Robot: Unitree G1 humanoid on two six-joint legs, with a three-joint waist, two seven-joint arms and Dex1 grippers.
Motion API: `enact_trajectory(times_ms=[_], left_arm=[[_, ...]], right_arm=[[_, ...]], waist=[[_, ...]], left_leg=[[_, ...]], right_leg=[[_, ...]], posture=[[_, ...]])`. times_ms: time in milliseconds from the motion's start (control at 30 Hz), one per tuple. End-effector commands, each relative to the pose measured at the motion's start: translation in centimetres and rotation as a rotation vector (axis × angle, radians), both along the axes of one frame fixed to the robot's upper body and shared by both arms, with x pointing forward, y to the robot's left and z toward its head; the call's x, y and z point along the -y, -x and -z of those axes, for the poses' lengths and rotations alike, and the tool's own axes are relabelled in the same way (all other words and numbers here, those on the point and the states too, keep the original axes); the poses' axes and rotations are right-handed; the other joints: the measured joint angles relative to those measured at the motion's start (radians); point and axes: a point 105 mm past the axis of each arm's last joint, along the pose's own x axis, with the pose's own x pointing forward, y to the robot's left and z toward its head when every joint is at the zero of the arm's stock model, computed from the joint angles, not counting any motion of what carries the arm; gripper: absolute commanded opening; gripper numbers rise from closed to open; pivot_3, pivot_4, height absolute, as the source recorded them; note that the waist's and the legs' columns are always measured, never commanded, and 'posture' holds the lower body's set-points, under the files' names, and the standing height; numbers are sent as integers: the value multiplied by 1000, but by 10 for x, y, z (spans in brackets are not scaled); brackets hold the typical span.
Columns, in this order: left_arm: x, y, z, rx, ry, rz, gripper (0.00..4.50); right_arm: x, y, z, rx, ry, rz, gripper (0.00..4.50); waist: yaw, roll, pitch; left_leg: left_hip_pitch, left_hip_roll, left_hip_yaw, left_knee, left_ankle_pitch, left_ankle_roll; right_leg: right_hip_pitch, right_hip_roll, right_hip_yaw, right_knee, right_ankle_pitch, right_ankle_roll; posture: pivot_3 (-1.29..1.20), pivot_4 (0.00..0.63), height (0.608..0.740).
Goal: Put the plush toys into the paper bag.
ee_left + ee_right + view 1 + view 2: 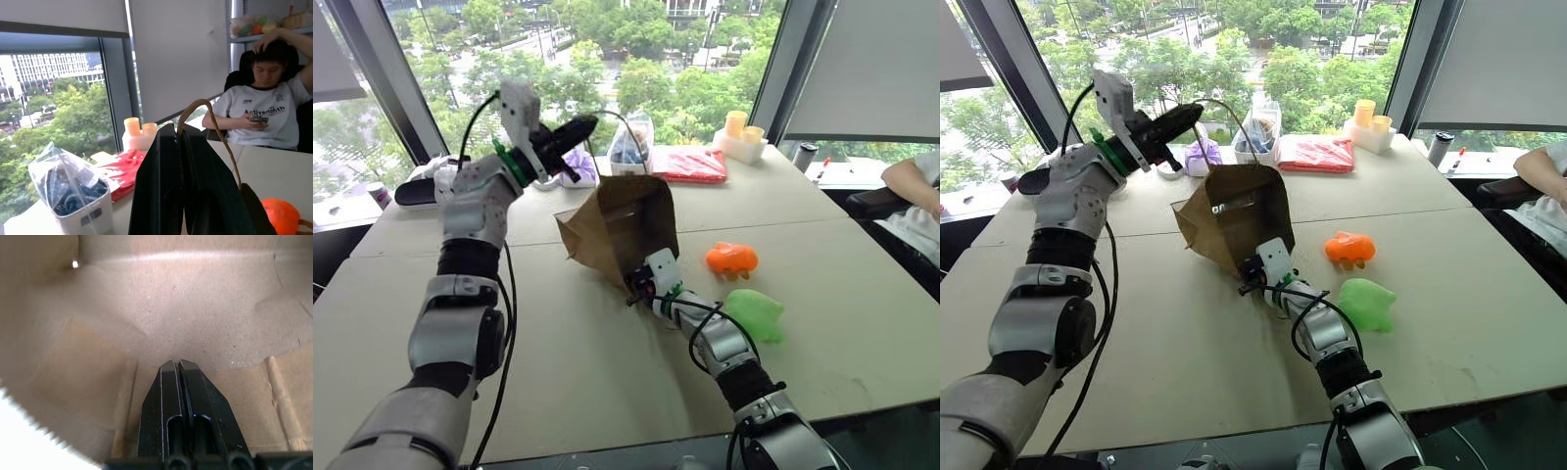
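Right gripper [1252, 274]: pressed together, poking inside the paper bag [1234, 211].
Left gripper [1197, 108]: pinching the bag's handle [205, 122], lifting it.
Plush toys: orange [1351, 249] and green [1368, 303] both on the tabletop [1185, 333] beside the bag.
Done: none in.

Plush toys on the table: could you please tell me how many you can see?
2. The orange plush toy lies right of the paper bag; the green plush toy lies nearer, beside the right arm. The bag's inside, where seen, holds none.

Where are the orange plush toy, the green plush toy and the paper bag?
orange plush toy [731, 259], left eye view, middle of its body.
green plush toy [755, 313], left eye view, middle of its body.
paper bag [626, 220], left eye view, brown side wall.
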Motion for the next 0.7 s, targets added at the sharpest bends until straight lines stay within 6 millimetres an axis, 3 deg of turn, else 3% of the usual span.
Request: enact_trajectory(times_ms=[33, 133, 300, 400, 500, 633, 700], left_arm=[[14, 18, 4, 6, -7, 96, 63], [22, 24, 17, -18, -23, 127, 63], [30, 32, 22, -37, -16, 174, 63], [34, 36, 24, -49, -21, 205, 0], [36, 40, 28, -62, -26, 229, 0], [38, 42, 31, -74, -28, 248, 0], [38, 43, 32, -76, -29, 253, 0]], right_arm=[[13, 2, -1, -14, -8, 43, 0], [21, 5, -29, 50, -39, 62, 0], [42, 25, -77, 149, -54, 76, 0], [58, 51, -104, 180, -98, 60, 818], [85, 78, -112, 180, -61, 85, 2310], [134, 96, -108, 141, 23, 250, 4385], [143, 102, -105, 117, 32, 280, 4474]], waist=[[2, 0, 0], [5, 0, 0], [6, 0, 0], [6, 0, 0], [10, 0, 0], [25, 0, 0], [30, 0, 0]], left_leg=[[0, 0, 0, 0, 0, 0], [-1, -1, 0, 1, 0, 0], [-2, -2, 0, 1, 0, 0], [-2, -2, 0, 1, 0, 0], [-2, -2, 0, 1, 0, 1], [-2, -2, 1, 2, -4, 8], [-2, -2, 2, 2, -4, 8]], right_leg=[[0, 0, 0, 0, 0, 0], [-1, -2, 0, 5, 0, 0], [-3, -3, 0, 5, 0, 0], [-4, -3, 0, 5, 0, 0], [-3, -3, 0, 4, 0, 0], [-2, -3, 0, 3, 0, 0], [-2, -3, 0, 3, 0, 0]], posture=[[0, 150, 740], [0, 150, 740], [0, 150, 740], [0, 150, 740], [0, 150, 740], [0, 150, 740], [0, 150, 740]])
